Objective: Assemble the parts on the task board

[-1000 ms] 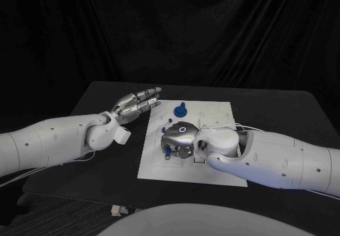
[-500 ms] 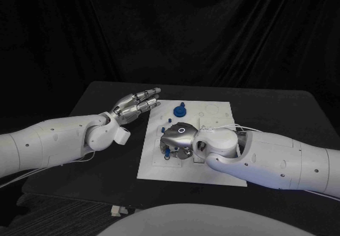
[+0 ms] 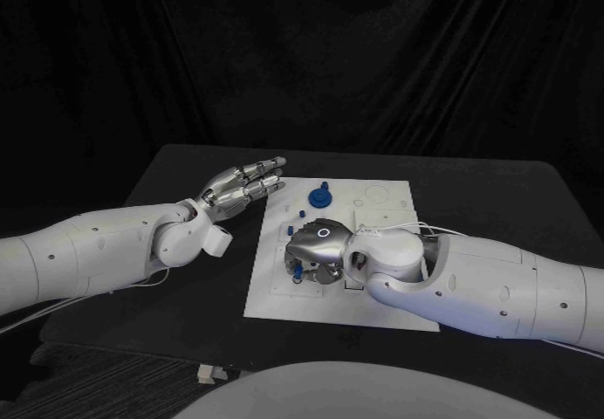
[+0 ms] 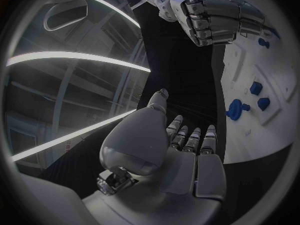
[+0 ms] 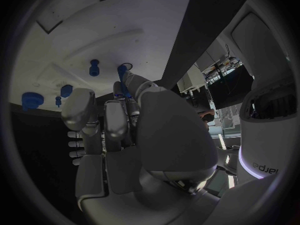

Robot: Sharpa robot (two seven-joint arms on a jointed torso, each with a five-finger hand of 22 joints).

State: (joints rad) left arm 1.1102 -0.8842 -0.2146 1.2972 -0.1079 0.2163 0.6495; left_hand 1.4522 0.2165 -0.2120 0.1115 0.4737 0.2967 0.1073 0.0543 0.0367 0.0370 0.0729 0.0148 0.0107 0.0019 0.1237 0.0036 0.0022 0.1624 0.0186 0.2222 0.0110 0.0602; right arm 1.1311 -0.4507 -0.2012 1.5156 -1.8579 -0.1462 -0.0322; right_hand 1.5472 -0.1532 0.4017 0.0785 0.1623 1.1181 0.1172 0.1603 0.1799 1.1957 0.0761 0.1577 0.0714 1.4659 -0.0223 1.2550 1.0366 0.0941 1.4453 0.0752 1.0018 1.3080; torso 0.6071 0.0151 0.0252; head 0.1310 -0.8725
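Your left hand (image 3: pixel 243 187) hovers over the black table (image 3: pixel 188 175) just beside the white rectangular task board (image 3: pixel 384 305), fingers straight and apart, holding nothing. On the board's far part stands a small blue knobbed plastic part (image 3: pixel 321 195); more blue pieces sit near it. Your right hand (image 3: pixel 318 250) is over the board's middle, fingers curled around a blue peg-like part (image 5: pixel 123 74). Judged light, rigid, slippery: pinch pegs on the shaft.

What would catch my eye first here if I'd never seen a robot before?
Probably the silver right hand, curled down over small blue parts on the white task board in the middle of the black table. Beside the board's left edge, the silver left hand hovers flat, fingers outstretched, holding nothing.
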